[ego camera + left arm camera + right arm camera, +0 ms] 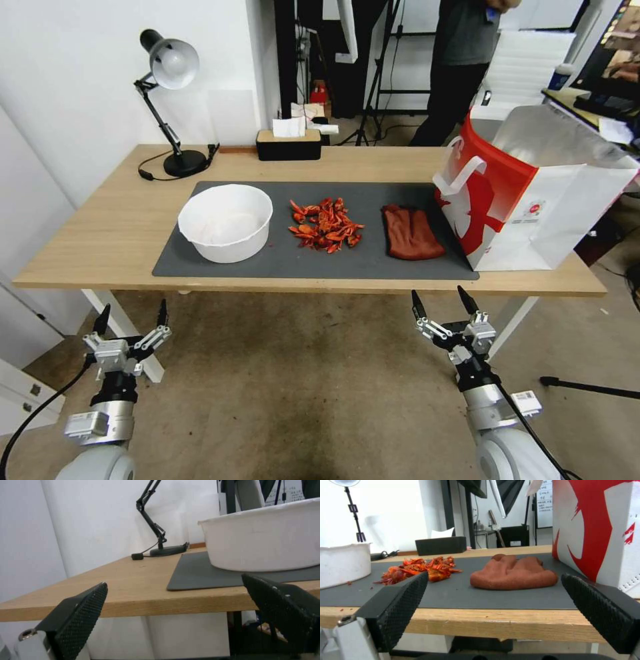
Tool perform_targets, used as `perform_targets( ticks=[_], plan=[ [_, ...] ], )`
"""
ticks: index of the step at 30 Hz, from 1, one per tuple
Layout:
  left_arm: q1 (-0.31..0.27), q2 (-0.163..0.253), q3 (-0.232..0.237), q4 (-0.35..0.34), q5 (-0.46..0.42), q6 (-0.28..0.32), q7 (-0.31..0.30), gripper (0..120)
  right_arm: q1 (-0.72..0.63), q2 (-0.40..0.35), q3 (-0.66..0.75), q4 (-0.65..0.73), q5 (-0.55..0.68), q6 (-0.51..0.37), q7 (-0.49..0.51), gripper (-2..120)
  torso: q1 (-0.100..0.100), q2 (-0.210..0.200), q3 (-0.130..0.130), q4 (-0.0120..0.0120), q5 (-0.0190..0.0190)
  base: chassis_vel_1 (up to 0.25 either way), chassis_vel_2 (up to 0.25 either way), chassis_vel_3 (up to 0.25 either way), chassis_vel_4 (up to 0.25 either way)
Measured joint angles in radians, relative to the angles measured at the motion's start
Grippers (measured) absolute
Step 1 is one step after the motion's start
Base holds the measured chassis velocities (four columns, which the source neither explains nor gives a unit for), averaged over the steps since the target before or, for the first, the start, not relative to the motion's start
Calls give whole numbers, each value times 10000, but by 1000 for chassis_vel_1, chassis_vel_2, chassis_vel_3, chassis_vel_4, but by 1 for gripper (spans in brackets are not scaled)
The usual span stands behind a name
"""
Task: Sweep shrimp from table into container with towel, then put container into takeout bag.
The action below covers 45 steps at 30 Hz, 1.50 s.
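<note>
container [225, 222] left, shrimp [325, 225] middle, towel [411, 232] right

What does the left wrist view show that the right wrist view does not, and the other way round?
Left wrist view alone: the table's left end against the wall. It looks out between the open left gripper.

Right wrist view alone: the shrimp, the towel, the bag and the black tissue box. The open right gripper frames them from in front of the table edge.

Both: the white container, the grey mat, the lamp's arm, base and cable and the table's front edge.
</note>
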Motion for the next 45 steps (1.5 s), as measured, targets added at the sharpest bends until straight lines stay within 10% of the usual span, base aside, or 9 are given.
perform_targets(
  ticks=[38,45],
  plan=[
    [-2,0,10,-31,0,21,-16,100,1,3,-3,17,-17,-43,11,100,0,0,0,0,0,0,0,0,0],
    [-224,-183,1018,-1455,438,1588,-907,100,88,331,-402,1297,-942,-1989,539,100,0,0,0,-1,-1,0,0,0,0]
  ],
)
